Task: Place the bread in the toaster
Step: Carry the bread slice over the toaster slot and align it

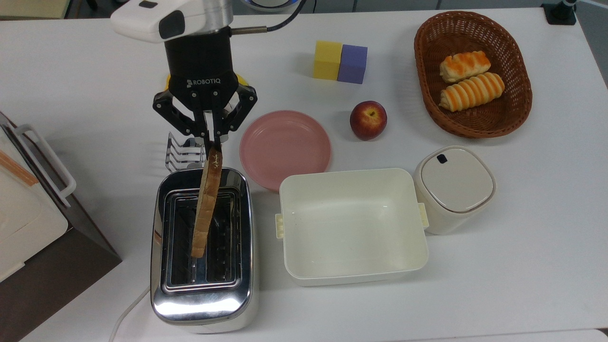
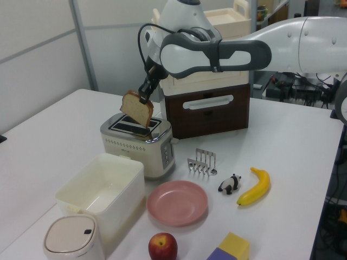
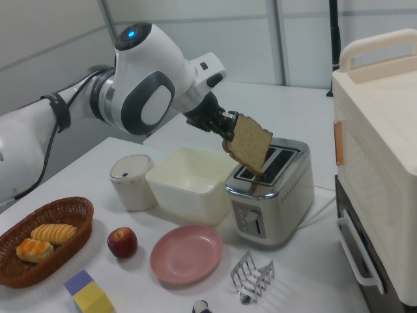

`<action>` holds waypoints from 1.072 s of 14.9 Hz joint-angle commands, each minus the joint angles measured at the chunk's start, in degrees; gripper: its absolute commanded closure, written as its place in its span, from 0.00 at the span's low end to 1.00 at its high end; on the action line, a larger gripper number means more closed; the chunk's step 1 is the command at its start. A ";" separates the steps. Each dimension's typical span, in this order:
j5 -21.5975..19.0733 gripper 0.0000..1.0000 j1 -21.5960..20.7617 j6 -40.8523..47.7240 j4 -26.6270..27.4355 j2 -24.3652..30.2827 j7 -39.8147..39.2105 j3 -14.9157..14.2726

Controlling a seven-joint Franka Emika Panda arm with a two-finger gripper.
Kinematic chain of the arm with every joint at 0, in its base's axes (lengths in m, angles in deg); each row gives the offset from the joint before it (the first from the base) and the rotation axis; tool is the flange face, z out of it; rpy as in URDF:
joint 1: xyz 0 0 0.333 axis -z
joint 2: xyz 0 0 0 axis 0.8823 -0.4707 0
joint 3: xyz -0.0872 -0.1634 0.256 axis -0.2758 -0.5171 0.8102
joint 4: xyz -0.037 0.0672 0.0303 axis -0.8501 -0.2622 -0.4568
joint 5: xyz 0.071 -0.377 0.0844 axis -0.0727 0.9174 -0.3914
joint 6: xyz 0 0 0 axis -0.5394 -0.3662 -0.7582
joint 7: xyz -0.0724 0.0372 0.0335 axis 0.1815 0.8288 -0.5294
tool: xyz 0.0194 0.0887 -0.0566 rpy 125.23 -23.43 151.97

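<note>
My gripper (image 1: 212,142) is shut on the crust end of the bread (image 1: 205,213), a thin tan slice hanging edge-on below the fingers. The slice hangs over the top of the chrome toaster (image 1: 204,304), along the divider and the left slot in the top view. In the left view the bread (image 2: 137,109) hangs from the gripper (image 2: 145,98) just above the toaster (image 2: 140,145), its lower edge close to the slots. The right view shows the bread (image 3: 249,145) tilted, held by the gripper (image 3: 228,134), with its lower corner near the toaster (image 3: 277,199) top.
A wire toast rack (image 1: 184,152) stands just behind the toaster, a pink plate (image 1: 285,147) and a cream box (image 1: 351,223) to the top view's right. A lidded canister (image 1: 453,187), an apple (image 1: 368,119) and a basket (image 1: 430,102) lie beyond. A brown cabinet (image 1: 52,266) stands at the top view's left.
</note>
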State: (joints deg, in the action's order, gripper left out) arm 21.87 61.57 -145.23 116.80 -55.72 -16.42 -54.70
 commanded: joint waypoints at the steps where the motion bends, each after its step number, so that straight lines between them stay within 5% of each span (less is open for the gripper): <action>1: -1.33 0.94 -0.18 -1.81 -0.82 -0.64 -1.75 -0.19; 16: -1.07 0.89 -0.18 -1.99 1.73 -0.55 -4.20 2.18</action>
State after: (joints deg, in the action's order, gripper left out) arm 21.87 61.53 -146.24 117.07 -56.87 -18.15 -52.48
